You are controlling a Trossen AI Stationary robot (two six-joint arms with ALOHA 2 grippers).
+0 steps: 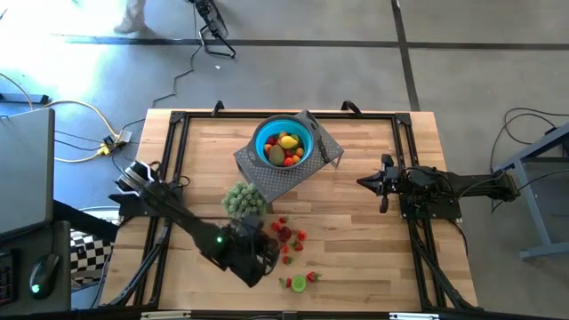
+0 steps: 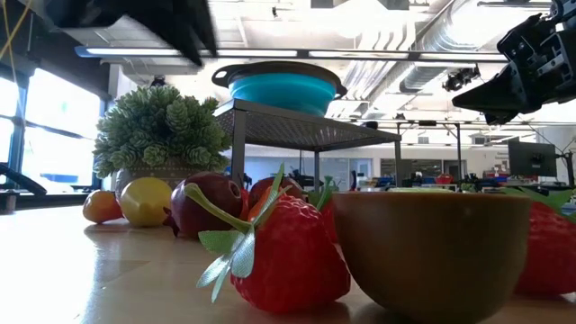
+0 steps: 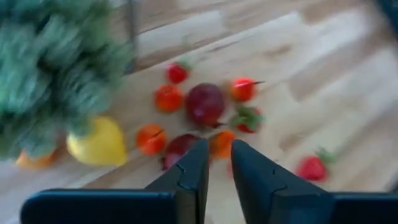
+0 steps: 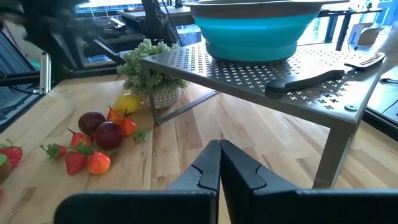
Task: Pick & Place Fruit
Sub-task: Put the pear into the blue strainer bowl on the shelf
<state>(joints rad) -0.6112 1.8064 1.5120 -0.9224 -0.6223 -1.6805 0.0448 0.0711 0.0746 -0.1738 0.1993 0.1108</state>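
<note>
While several fruits already sit in the blue bowl (image 1: 284,142) on the perforated rack (image 1: 293,173), most loose fruit (image 3: 205,102) remains on the worktop (image 1: 356,240) just ahead of the left claw (image 3: 219,163), nearly clenched, seemingly grasping nothing. Right claw (image 4: 219,163) waits clenched.

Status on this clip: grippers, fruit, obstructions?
Left gripper above loose fruit, nothing visibly held. Right gripper shut, waiting aside. Potted plant close beside the pile.
</note>
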